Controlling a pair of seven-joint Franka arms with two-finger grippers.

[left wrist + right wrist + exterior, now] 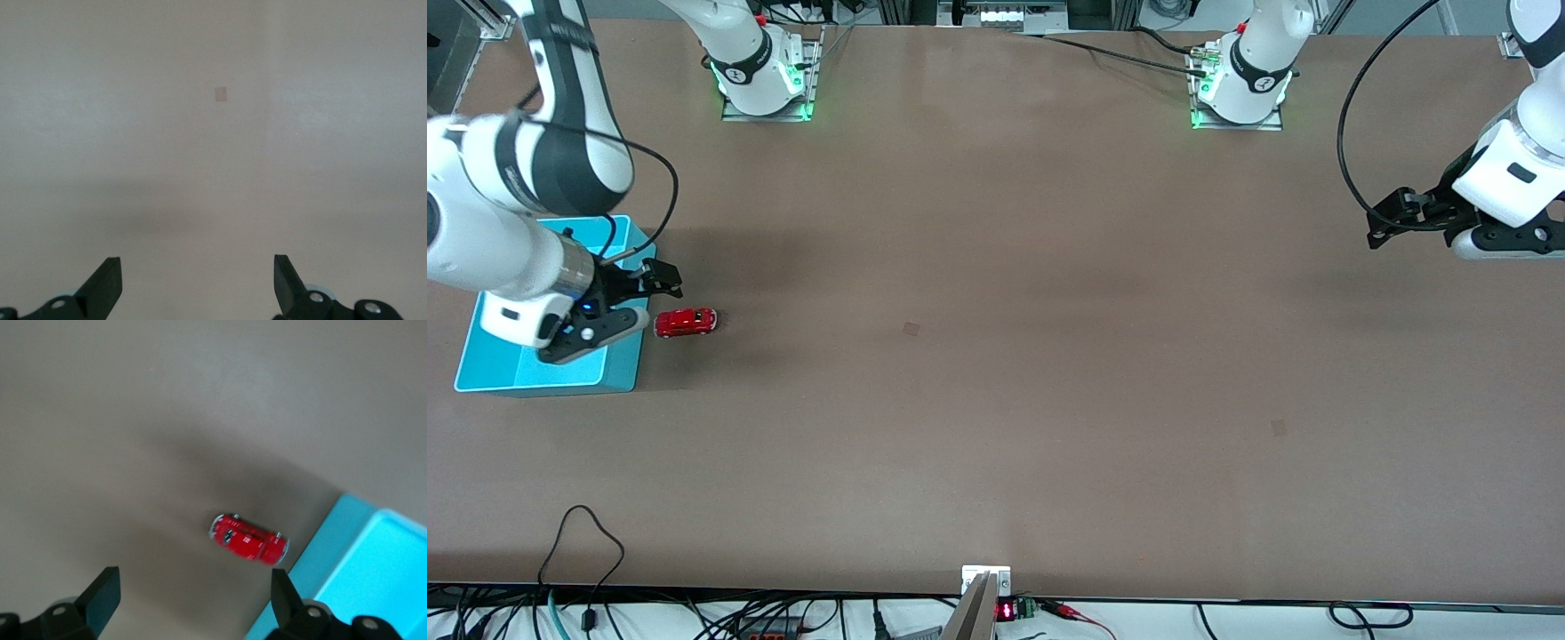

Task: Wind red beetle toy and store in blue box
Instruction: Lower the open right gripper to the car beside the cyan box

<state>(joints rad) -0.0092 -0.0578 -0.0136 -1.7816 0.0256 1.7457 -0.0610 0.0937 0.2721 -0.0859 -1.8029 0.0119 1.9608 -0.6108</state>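
One red toy car (686,322) on the table (996,356), just beside one blue box (489,369). Right gripper (643,298), jaws wide, over the box's edge. Left gripper (1392,222), jaws wide, waits.

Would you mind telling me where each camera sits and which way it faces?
Front view: high across the table, facing both arm bases; shows the right gripper over the blue box edge, left gripper waiting.
Left wrist view: on the left wrist, facing bare table; its open fingers show.
Right wrist view: on the right wrist; open fingers show.
Shared: front and right wrist views show the red beetle toy beside the box.
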